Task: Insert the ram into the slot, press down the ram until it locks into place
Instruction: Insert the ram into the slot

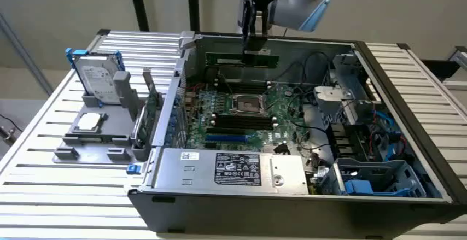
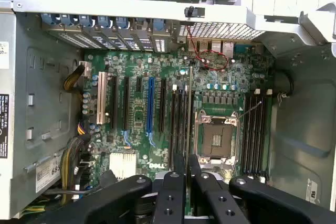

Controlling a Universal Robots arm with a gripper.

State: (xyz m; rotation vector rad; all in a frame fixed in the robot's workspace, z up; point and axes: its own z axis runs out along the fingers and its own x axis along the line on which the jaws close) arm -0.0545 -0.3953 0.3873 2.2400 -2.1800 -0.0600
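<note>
Gripper (image 2: 186,165) first: matte black jointed fingers (image 2: 170,192) with bolt heads, pinched on the ram (image 2: 189,114), seen edge-on as a thin strip. Exterior view, upper middle: gripper (image 1: 252,47) holds the ram (image 1: 241,60) level above the open case (image 1: 292,212), not in any slot; green stick, pale label, print unreadable. Slots (image 1: 242,122), long narrow black plastic with white end clips, lie parallel just below the square metal-framed processor socket (image 1: 245,104), centre frame; blue socket (image 1: 227,138) beside them. Power supply (image 1: 229,168), lower centre: bare metal, white label, text too small to read. White board lettering (image 2: 151,163) near the fingers looks like DELL
</note>
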